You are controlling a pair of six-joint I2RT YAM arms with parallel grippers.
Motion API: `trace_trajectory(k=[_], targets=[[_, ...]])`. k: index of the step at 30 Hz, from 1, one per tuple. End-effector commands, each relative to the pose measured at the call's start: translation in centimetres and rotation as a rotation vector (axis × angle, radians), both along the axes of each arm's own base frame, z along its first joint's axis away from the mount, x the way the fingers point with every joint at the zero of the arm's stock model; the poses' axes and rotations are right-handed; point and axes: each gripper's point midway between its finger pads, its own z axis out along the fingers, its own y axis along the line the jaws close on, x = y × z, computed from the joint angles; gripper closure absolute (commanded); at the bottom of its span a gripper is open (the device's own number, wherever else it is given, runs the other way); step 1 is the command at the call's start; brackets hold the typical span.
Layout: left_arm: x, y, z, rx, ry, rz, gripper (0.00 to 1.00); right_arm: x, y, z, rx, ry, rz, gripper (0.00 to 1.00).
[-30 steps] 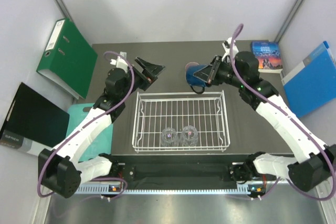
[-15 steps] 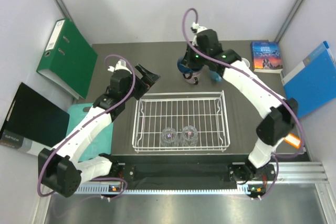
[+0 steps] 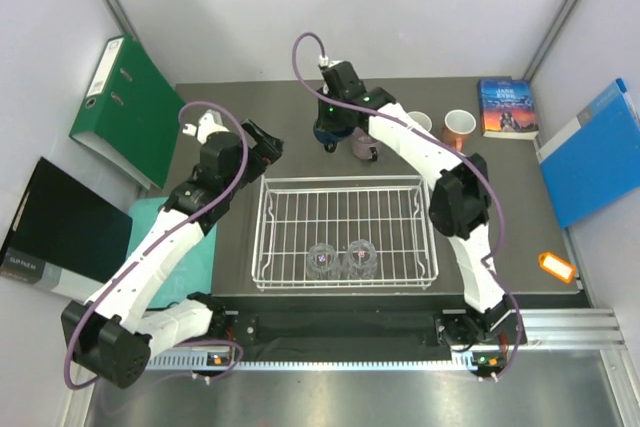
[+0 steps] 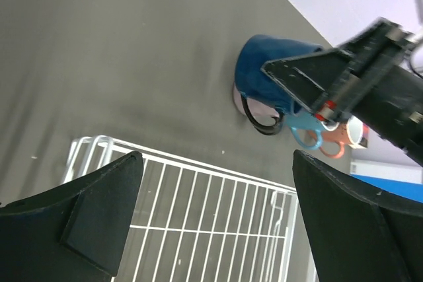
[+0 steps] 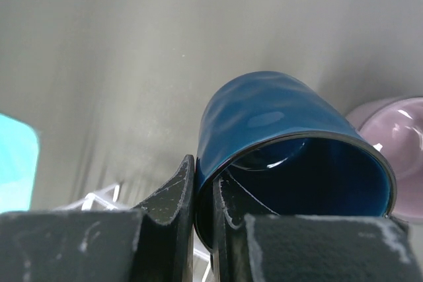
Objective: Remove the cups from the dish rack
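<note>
- Currently right gripper [image 5: 203, 186] pinches navy mug [image 5: 264, 123] by its rim, at 12 o'clock of the dish rack [image 3: 340, 179].
- Left gripper [image 4: 215, 166] gapes wide, empty, at 10 o'clock.

Both arms same build: left arm [image 3: 150, 262] and right arm [image 3: 405, 137] have white shell links, black joint housings and black bases. 1 purple cable [image 3: 215, 104] per arm, looping free at the wrist, then running along the links. Small green lights on the right arm's black joints. left gripper [image 4: 215, 163]: 2 matte black wedge fingers. right gripper [image 5: 203, 176]: 2 black fingers, edges scuffed white
</note>
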Motion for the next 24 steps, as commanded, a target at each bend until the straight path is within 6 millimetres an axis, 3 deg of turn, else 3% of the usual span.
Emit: trace_trajectory(k=[1, 12, 17, 24], targets=[[0.2, 1.1, 1.1, 0.047, -0.028, 0.028, 0.01, 1.9, 2.5, 2.9, 0.06, -0.107, 0.017, 1.0], [0.6, 0.2, -0.9, 0.04, 0.015, 0.003, 0.01, 2.8, 4.1, -2.9, 0.03, -0.031, 0.034, 1.0], [0.7, 0.2, -1.4, 0.047, 0.023, 0.001, 0.01, 3.1, 3.7, -4.6, -0.004, -0.017, 0.024, 1.0], [0.7, -0.1, -2.0, 0.048, 0.039, -0.013, 0.01, 3.1, 3.7, -5.4, -0.018, -0.01, 0.031, 0.98]])
